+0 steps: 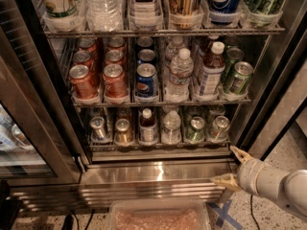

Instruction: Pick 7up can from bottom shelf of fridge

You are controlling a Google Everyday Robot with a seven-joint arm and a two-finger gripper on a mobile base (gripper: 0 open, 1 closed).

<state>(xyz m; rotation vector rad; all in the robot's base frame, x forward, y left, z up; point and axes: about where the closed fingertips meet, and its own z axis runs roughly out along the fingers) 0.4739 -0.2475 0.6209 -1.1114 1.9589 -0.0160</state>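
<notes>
Green aluminium 7up can (195,130) is standing on the bottom wire shelf (158,146); beige gripper (233,167), jaws open, is hovering lower right, probably on approach; next, rise leftward.

arm: extends from lower right | tool (224,165): lower right of view, pointing left | fingers (240,154): spread apart
</notes>
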